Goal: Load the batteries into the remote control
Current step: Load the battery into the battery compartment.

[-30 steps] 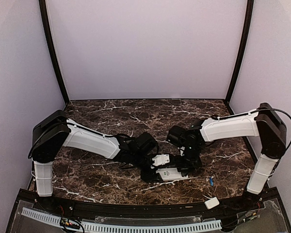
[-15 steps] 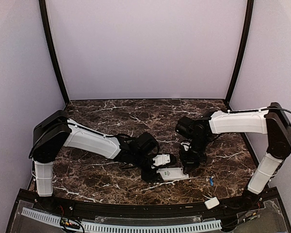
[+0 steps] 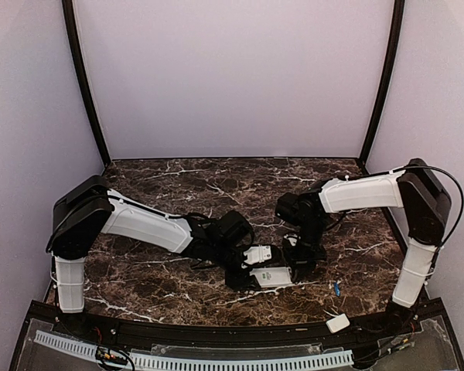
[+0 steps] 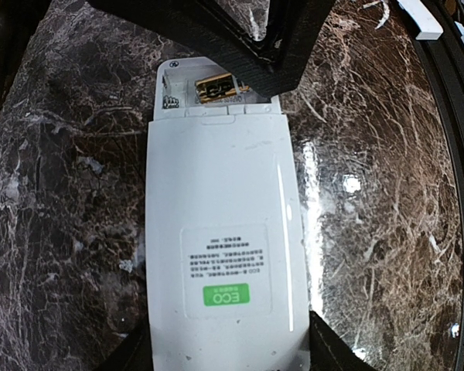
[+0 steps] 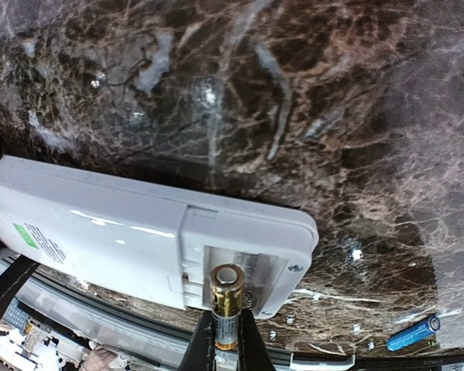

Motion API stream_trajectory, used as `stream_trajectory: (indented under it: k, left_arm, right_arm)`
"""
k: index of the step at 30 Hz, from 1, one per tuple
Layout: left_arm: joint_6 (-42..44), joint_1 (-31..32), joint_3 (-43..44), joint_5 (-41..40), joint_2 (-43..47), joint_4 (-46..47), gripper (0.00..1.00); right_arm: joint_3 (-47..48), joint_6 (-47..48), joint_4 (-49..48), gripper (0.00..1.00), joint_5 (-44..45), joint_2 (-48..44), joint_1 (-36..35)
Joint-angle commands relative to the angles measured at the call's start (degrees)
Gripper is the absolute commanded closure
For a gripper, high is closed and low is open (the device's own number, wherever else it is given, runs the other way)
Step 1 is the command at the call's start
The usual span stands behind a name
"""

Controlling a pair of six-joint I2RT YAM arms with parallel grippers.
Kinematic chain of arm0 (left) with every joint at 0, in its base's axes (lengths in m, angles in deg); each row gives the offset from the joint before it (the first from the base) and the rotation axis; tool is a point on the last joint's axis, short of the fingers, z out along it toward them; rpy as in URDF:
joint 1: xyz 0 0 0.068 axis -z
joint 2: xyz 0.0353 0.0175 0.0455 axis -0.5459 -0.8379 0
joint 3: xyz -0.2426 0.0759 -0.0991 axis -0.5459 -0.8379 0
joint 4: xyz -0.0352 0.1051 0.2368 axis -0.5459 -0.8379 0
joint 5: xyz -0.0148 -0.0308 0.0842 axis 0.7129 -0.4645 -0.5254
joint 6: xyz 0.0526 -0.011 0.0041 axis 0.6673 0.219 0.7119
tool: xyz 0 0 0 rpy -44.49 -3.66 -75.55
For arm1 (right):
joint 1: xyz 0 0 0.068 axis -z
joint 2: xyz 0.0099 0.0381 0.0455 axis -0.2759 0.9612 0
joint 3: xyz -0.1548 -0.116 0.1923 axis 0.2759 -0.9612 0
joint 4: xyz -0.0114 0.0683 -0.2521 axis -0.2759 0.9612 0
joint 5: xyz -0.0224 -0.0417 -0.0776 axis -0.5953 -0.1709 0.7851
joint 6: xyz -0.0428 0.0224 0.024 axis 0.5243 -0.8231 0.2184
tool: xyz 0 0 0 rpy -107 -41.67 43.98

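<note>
**Battery held at the open compartment**

The remote control (image 4: 220, 232) lies back-up on the table (image 4: 62, 193), clasped at its label end by the left gripper (image 4: 228, 349). One battery (image 5: 226, 297) is pinched tightly in the right gripper (image 5: 226, 344), at the remote's open compartment (image 5: 247, 272). A second battery (image 5: 411, 333) lies well apart from the remote. Insertion is judged to be underway. Next, the held battery needs to be lined up with the slot and pressed in.

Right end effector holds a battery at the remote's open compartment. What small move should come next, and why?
Probably lower the right end effector slightly, tilting the battery into the open compartment. The battery points end-first at it, not yet lying inside, while the left end effector grips the remote.
</note>
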Motion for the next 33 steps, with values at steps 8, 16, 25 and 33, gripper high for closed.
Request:
stream_trajectory:
  k: [8,16,25,33]
  left_arm:
    - [-0.89,0.23,-2.18,-0.63,-4.65,-9.83,0.89]
    - [-0.86,0.24,-2.18,-0.67,-4.74,-9.84,0.89]
    - [-0.89,0.26,-2.10,-0.53,-4.78,-9.82,0.89]
    - [-0.91,0.26,-2.05,-0.56,-4.82,-9.88,0.89]
  right_arm:
    - [0.33,0.64,-0.86,1.00,1.16,3.01,0.53]
    - [1.46,0.63,-1.14,0.92,1.99,3.99,0.83]
    - [2.32,0.67,-0.79,0.80,1.80,3.15,0.78]
    - [1.83,-0.42,-0.50,0.80,1.42,0.83,0.77]
